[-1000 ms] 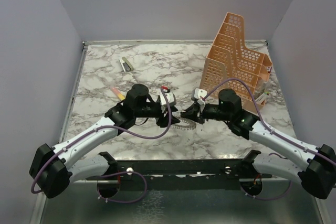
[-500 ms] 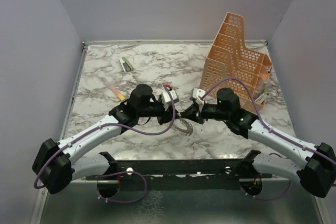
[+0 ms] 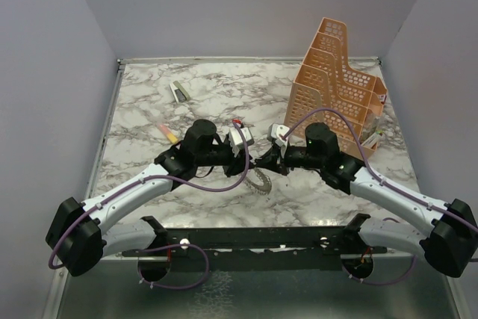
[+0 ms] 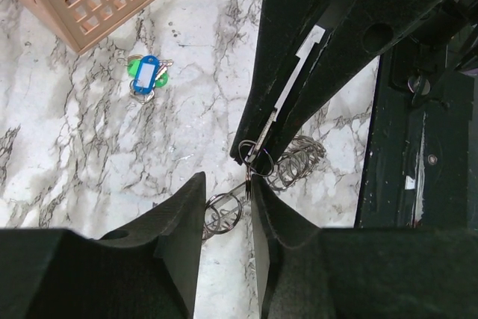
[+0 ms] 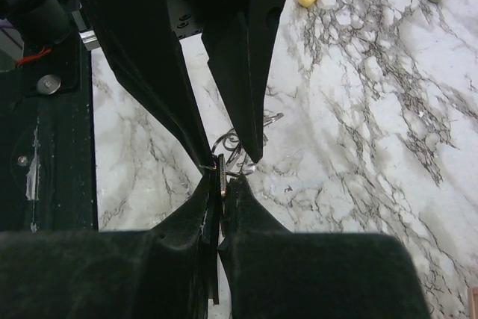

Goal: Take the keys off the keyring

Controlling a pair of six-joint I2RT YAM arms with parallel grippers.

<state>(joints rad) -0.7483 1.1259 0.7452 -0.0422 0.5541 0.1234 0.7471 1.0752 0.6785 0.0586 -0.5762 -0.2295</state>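
Note:
The keyring (image 3: 258, 178) hangs just above the marble table (image 3: 149, 110) between my two grippers, rimmed with small silvery loops (image 4: 297, 162). My right gripper (image 3: 263, 160) is shut on the ring's upper edge; in the right wrist view the thin metal (image 5: 222, 173) sits edge-on between its fingers. My left gripper (image 3: 245, 158) faces it from the left, open. In the left wrist view its jaws (image 4: 226, 184) stand apart on either side of a hanging part of the ring, without pinching it.
An orange mesh file rack (image 3: 336, 87) stands at the back right. A blue-green tag (image 4: 147, 76) lies by its foot. A yellow-pink marker (image 3: 169, 133) and a small grey-green object (image 3: 178, 91) lie at the back left.
My left gripper has moved right, close to the right gripper, its jaws now around the ring. The right gripper has shifted slightly left, still holding the ring.

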